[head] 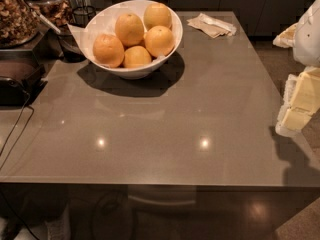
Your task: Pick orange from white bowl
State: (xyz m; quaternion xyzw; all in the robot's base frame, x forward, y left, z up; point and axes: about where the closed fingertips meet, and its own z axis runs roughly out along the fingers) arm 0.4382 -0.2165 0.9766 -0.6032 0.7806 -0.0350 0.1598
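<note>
A wide grey table [165,134] is filling most of what I am seeing, its glossy top catching 2 small spots of light [204,143] toward the near edge.

Toward the far left of that top, the white bowl [135,73] is sitting upright, its uneven rim climbing to a pointed lip on the left side. It is throwing a dark shadow [150,84] on the table in front of itself and to its right.

At the right edge of the view, beside the table and well apart from the bowl, the robot's arm [310,34] is reaching in, white above. The gripper [296,109] is hanging below it in pale yellow and white, level with the table's right side and touching nothing I can make out. It is open.

On the far left, a glass jar [15,14] of what looks like nuts is standing on a black appliance [17,84], with a dark cable [15,129] trailing down over the table's left edge.

Inside the bowl, 5 oranges [129,29] are lying heaped together, pressing against one another; the nearest 2 are resting against the front wall.

Behind the bowl to the right, a crumpled paper napkin [211,25] is lying flat near the table's far edge.
</note>
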